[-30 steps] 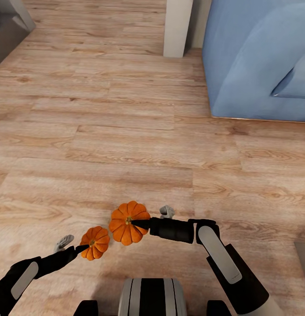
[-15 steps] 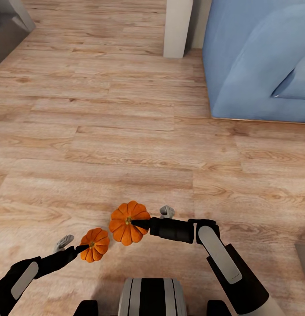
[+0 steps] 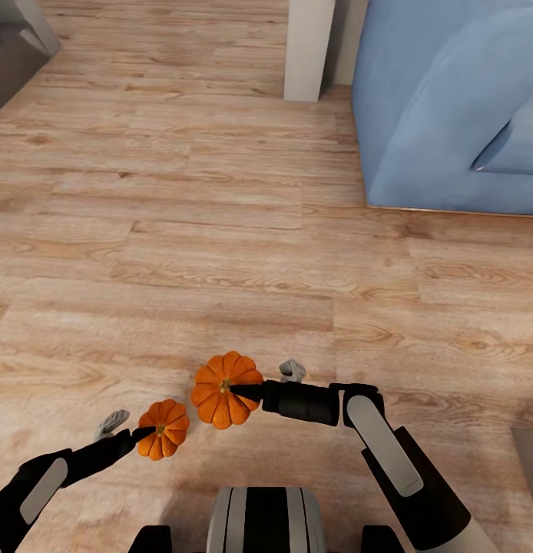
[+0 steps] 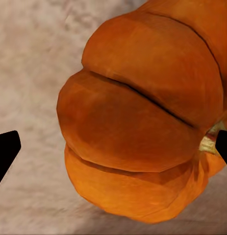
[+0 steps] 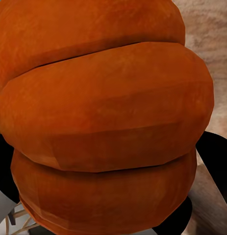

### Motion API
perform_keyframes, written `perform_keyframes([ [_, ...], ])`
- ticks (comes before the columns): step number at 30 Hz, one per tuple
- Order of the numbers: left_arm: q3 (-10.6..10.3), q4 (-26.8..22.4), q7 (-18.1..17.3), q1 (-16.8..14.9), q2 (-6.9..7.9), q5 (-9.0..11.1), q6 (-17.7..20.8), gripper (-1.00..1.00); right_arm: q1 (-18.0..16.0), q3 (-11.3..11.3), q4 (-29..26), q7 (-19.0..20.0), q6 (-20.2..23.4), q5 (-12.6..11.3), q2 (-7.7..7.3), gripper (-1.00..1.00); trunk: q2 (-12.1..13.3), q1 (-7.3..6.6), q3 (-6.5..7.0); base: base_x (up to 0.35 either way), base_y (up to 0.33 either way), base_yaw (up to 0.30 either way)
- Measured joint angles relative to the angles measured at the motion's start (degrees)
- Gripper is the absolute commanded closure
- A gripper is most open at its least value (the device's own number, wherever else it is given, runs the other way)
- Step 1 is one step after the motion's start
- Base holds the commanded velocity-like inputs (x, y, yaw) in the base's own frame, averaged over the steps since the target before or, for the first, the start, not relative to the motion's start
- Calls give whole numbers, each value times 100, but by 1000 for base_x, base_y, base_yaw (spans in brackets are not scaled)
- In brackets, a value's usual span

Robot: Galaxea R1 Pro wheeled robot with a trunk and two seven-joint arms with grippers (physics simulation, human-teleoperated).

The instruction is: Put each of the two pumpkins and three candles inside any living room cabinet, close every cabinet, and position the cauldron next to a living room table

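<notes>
The robot holds one of two pumpkins above a wooden floor [image 3: 220,230]. In the head view the left gripper [image 3: 147,432] is open at the small pumpkin [image 3: 165,428]. Its dark finger tip reaches to the middle of the fruit, where the stem is. The right gripper [image 3: 236,390] is closed on the big pumpkin [image 3: 224,389], and its finger tip also ends at the stem in the center. The two pumpkins are near each other but do not touch; the big one is a little further from the robot and more to the right.

Both pumpkins are round, orange and ribbed, with deep grooves between the segments. From above, each one looks like a flower with many lobes around a small pale-yellow center. In the left wrist view the small pumpkin [image 4: 142,122] shows three thick segments, darker in the grooves, and a pale spot near the stem beside one black finger [image 4: 5,152]. In the right wrist view the big pumpkin [image 5: 103,117] is very close; its smooth orange segments lie one over another, with black gripper parts at both sides.

A blue sofa [image 3: 451,107] stands at the far right on the floor, and a white post [image 3: 309,46] is just beside it. The robot's trunk [image 3: 265,518] is at the lower edge.
</notes>
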Motion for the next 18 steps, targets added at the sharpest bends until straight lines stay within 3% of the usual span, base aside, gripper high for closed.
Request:
perform_keyframes([
  [16, 0, 5, 1, 8, 0, 11, -35, -100, 0, -1, -7, 1, 0, -4, -9, 100, 0, 0, 0, 0, -35, 0],
  [17, -2, 6, -2, 8, 0, 9, -45, 100, 0, -1, -7, 1, 0, -4, -9, 100, 0, 0, 0, 0, 0, 0],
  [18, 0, 3, -4, 7, 5, 48, -65, 100, 0, 0, -7, 1, 0, 0, -9, 100, 0, -1, 0, 0, 0, 0],
])
